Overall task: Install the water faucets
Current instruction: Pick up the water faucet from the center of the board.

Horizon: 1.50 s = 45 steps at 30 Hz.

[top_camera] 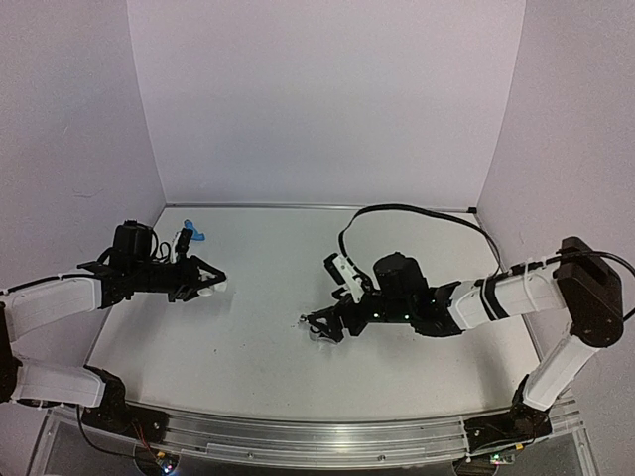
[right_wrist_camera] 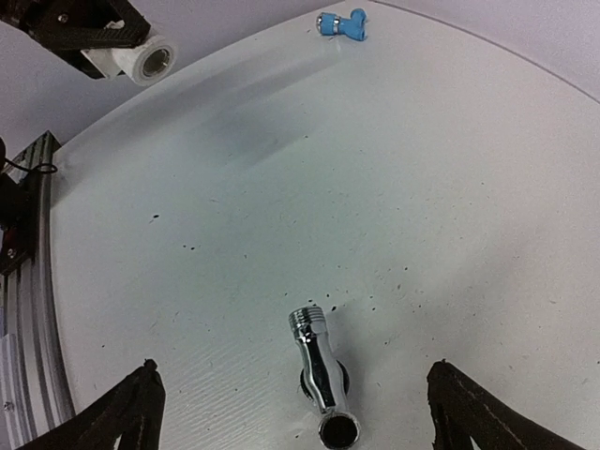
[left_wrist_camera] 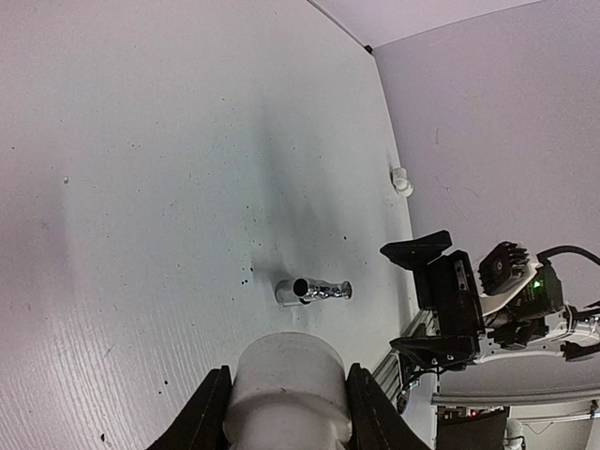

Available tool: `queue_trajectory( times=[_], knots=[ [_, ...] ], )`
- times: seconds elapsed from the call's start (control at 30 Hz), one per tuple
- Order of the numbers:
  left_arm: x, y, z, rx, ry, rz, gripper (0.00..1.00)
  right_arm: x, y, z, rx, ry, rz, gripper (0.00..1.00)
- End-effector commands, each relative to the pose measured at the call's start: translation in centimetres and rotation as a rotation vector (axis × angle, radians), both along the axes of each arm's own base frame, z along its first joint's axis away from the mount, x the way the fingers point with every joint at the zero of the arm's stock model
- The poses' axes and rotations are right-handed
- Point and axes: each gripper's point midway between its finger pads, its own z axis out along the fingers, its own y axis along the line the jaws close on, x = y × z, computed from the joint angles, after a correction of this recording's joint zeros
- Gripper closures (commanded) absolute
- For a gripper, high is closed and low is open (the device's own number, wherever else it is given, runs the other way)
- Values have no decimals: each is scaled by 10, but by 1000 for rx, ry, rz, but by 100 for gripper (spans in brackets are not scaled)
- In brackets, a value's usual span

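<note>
One silver faucet (right_wrist_camera: 323, 389) central, blue faucet (top_camera: 194, 234) far-edge

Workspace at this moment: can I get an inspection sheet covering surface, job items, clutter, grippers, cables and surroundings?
Surface: white table, dark specks scattered.
Job's things: silver faucet lying mid-table; blue faucet lying near the far left corner.
Clutter: small white fitting midway along the right edge.
Grippers: left gripper shut on a white pipe fitting; right gripper open, straddling the silver faucet.
Cables: black cable looping over the right arm.
Surroundings: plain pale walls; metal rail at near edge.
</note>
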Motion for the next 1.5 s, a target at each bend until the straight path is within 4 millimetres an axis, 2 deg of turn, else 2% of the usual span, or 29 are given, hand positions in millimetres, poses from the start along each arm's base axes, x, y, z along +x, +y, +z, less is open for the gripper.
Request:
queue_trajectory(
  times=[0.0,0.13,0.23,0.3,0.43,0.57,1.03,1.47],
  knots=[
    [3,-6,28,-39,-92,-29,100,-12,1,-9,35,63,34,2],
    [1,-6,32,-47,-101,-28,100,-8,3,-18,57,33,36,2],
    [-2,-5,35,-54,-107,-27,100,-3,4,-29,57,-3,41,7],
    [-4,-6,37,-60,-110,-32,100,6,5,-31,73,-13,16,11],
    [-7,-5,39,-67,-117,-34,100,12,9,-29,102,-64,24,14],
    [-8,-5,39,-68,-118,-38,100,19,14,-40,87,-90,27,15],
    [-9,-8,44,-80,-121,-58,100,26,22,-58,137,-120,25,27],
    [-12,-8,51,-94,-132,-63,100,27,22,-61,191,-135,37,34]
  ],
)
